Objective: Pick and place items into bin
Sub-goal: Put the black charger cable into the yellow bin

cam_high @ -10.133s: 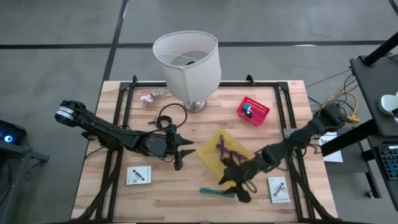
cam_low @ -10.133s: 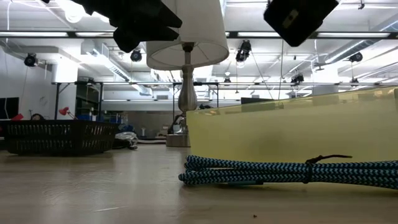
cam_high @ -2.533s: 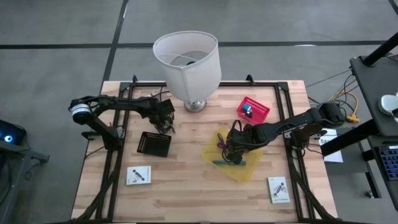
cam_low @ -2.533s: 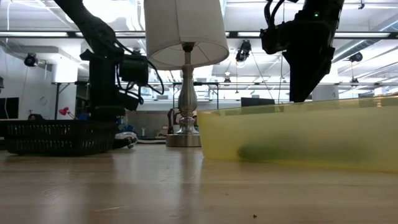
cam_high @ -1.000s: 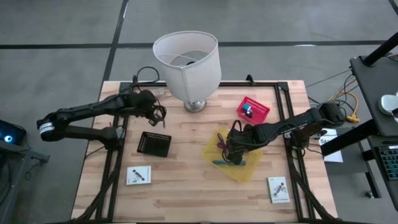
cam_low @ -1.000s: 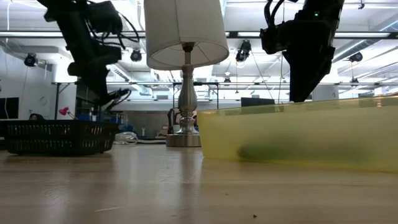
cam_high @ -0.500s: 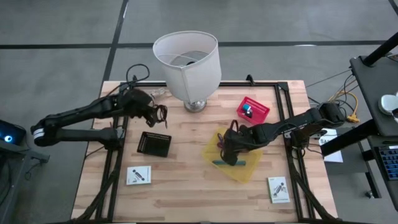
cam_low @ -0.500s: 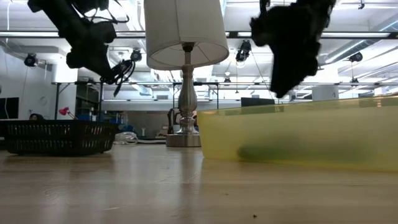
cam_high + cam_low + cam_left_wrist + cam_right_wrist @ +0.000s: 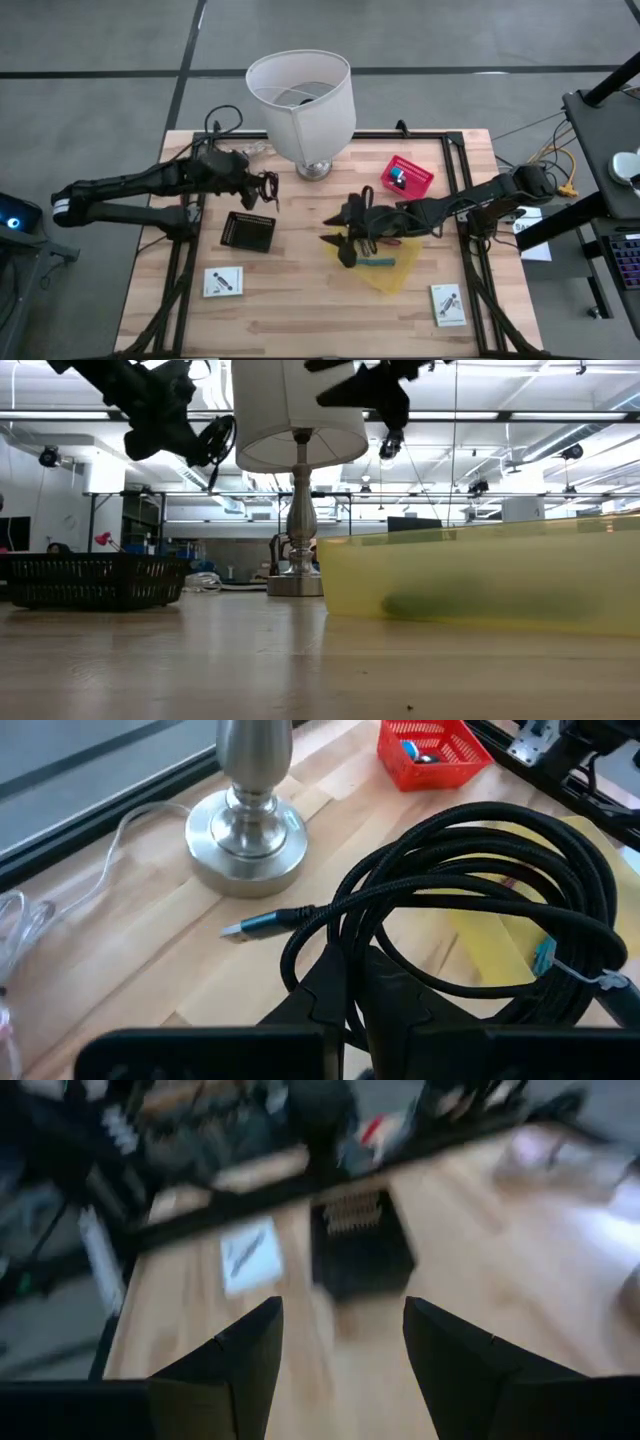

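Note:
My left gripper (image 9: 260,187) is shut on a coiled black cord loop (image 9: 470,910) and holds it in the air between the lamp (image 9: 300,100) and the black basket (image 9: 248,231). In the low view the cord loop (image 9: 218,435) shows high above the table. The yellow bin (image 9: 388,262) lies right of centre with a teal tie (image 9: 378,262) in it. My right gripper (image 9: 340,240) stands open and bare above the table at the bin's left edge. Two flat white packets (image 9: 223,282) (image 9: 448,303) lie near the front edge. My left gripper pinches several strands of the coil (image 9: 335,955) between its two fingers, at the coil's near side. The fingers come from the table's left. The coil stands out ahead of them, lifted clear of the table, with its plug end (image 9: 245,928) sticking out free.
A large white lamp stands on its metal base (image 9: 247,825) at the far middle. A red basket (image 9: 406,177) sits far right of centre. A black frame (image 9: 190,260) runs around the wooden table.
My left gripper has gone toward the table's far edge and picked up the cord loop. My right gripper has come up out of the yellow bin, moved toward the table's left edge and tipped up toward level.

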Robot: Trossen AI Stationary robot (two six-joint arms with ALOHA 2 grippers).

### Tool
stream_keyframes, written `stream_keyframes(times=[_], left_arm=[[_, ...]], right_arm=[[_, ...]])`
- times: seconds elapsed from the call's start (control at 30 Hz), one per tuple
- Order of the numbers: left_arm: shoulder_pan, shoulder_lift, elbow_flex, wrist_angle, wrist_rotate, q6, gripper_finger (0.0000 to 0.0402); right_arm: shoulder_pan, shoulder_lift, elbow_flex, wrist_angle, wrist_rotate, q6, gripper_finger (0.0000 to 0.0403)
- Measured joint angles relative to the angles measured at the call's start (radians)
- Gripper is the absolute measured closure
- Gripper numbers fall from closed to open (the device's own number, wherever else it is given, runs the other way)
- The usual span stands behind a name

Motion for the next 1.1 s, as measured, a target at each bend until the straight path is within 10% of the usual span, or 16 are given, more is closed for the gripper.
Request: stream_keyframes(times=[0.23, 1.1], left_arm=[[-0.083, 0.089, -0.001, 0.090, -0.017, 0.001, 0.0401], [-0.233, 0.373, 0.002, 0.546, -0.168, 0.001, 0.0401]], right_arm=[[-0.007, 0.005, 0.000, 0.061, 0.179, 0.104, 0.0208], [-0.083, 0.041, 0.000, 0.088, 0.172, 0.373, 0.0109]])
